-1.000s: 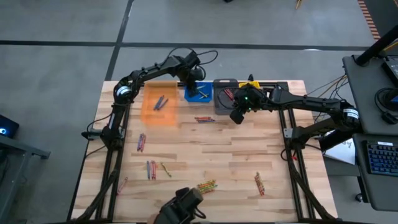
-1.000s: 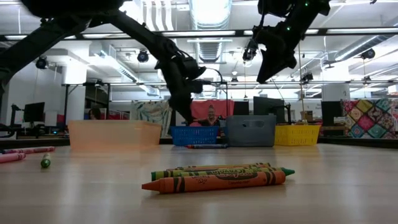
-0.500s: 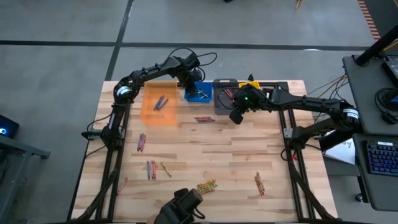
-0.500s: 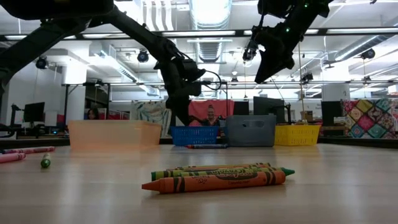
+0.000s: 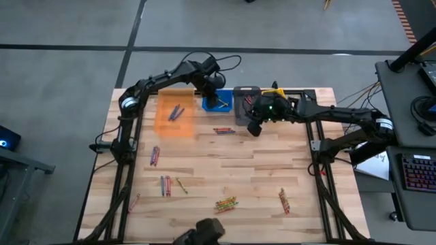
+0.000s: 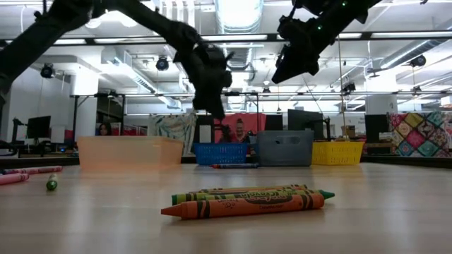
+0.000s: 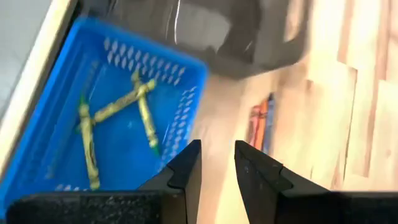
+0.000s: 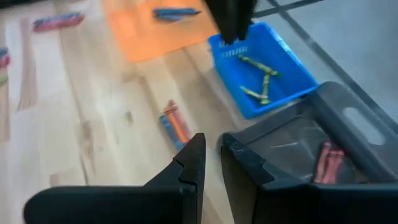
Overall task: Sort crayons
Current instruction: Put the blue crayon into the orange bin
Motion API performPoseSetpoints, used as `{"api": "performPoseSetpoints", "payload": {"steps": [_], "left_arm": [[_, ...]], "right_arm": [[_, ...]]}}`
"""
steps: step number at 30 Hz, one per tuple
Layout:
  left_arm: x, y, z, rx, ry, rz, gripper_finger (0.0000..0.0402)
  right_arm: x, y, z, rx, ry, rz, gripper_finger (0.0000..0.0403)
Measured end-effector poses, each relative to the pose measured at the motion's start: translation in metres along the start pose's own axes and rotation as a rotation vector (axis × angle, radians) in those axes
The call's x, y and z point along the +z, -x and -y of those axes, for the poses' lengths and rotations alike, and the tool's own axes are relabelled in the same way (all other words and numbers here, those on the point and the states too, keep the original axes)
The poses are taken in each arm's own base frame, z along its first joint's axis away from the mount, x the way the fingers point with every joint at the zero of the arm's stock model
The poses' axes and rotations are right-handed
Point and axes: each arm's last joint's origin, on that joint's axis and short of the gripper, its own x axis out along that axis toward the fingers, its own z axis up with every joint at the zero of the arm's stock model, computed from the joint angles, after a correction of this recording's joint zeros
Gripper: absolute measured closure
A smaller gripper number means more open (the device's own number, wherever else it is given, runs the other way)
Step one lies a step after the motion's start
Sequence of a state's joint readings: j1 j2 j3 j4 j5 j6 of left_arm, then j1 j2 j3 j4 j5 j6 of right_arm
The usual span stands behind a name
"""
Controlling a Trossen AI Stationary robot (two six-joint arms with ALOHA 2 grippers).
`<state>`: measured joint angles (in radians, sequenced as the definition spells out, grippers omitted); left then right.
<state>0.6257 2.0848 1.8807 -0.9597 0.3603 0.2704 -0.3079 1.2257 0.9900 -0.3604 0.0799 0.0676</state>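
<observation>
The left gripper [image 5: 214, 90] hung over the blue bin [image 7: 37, 155], its fingers [image 7: 186, 174] narrowly apart and empty; three green-yellow crayons [image 7: 118, 118] lay inside. The right gripper [image 5: 252, 127] hovered by the grey bin [image 8: 348, 143], fingers [image 8: 193, 168] narrowly apart, empty. More crayons [image 5: 227, 203] lay scattered over the counter [image 5: 238, 170].

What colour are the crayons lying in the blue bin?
Green-yellow crayons in the blue bin; the left wrist view shows them best.

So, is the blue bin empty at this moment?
No, the left wrist view shows three green-yellow crayons lying inside the blue bin.
</observation>
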Motion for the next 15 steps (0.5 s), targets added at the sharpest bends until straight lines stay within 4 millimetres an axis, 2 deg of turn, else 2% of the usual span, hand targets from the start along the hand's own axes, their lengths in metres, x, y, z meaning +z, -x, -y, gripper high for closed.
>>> {"api": "performPoseSetpoints", "payload": {"steps": [4,7,15], "left_arm": [[0.005,0.013,0.030,0.014,-0.104,0.033,0.0325],[-0.001,0.023,0.047,0.009,-0.098,0.059,0.0325],[-0.042,0.048,0.098,0.018,-0.045,0.239,0.0325]], "right_arm": [[-0.009,-0.003,-0.012,0.004,0.071,-0.015,0.0360],[-0.010,0.001,-0.019,-0.008,0.062,-0.010,0.0360],[-0.022,0.006,-0.033,0.028,-0.008,-0.050,0.0360]]}}
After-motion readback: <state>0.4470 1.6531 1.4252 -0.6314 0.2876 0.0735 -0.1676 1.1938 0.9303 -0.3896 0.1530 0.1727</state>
